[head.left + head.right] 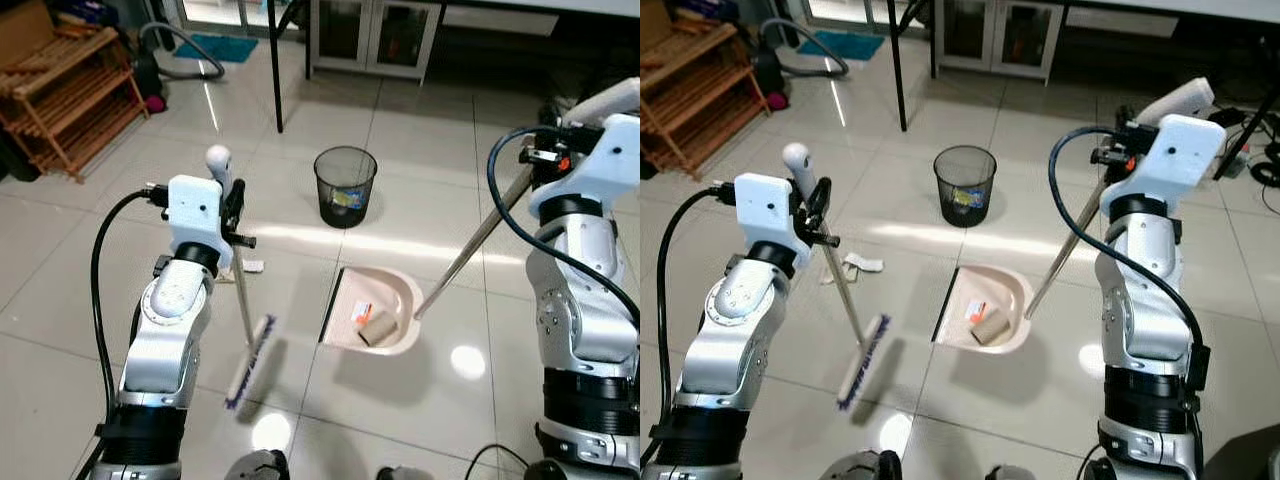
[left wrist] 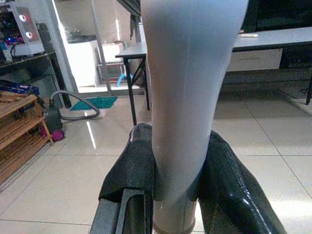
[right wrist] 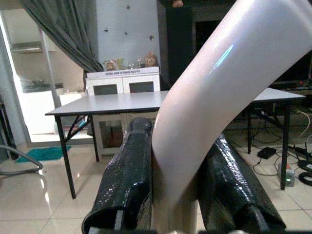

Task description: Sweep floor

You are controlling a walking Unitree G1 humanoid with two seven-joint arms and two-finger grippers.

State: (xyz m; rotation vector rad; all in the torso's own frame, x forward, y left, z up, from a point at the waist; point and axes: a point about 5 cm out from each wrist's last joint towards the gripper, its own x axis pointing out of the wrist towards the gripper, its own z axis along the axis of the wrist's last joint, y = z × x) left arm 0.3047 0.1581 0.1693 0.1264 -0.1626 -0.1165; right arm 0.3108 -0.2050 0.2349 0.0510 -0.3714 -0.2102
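Dustpan (image 1: pixel 385 300) just above the tiled floor (image 1: pixel 440 150) at centre holds a cardboard roll (image 1: pixel 378 327) and a small orange-white scrap (image 1: pixel 361 313). Black mesh wastebasket (image 1: pixel 345 185) stands beyond it, with some litter inside, hard to make out. Left pincer (image 2: pixel 178 168) clenched on the white broom handle (image 2: pixel 190 87); broom (image 1: pixel 250 360) leans with its head just above the floor left of the dustpan. Right pincer (image 3: pixel 178 170) clenched on the cream dustpan handle (image 3: pixel 214 83), whose long pole (image 1: pixel 470 250) slants down to the pan. Both arms raised, elbows bent. White crumpled litter (image 1: pixel 858 264) lies behind the broom pole.
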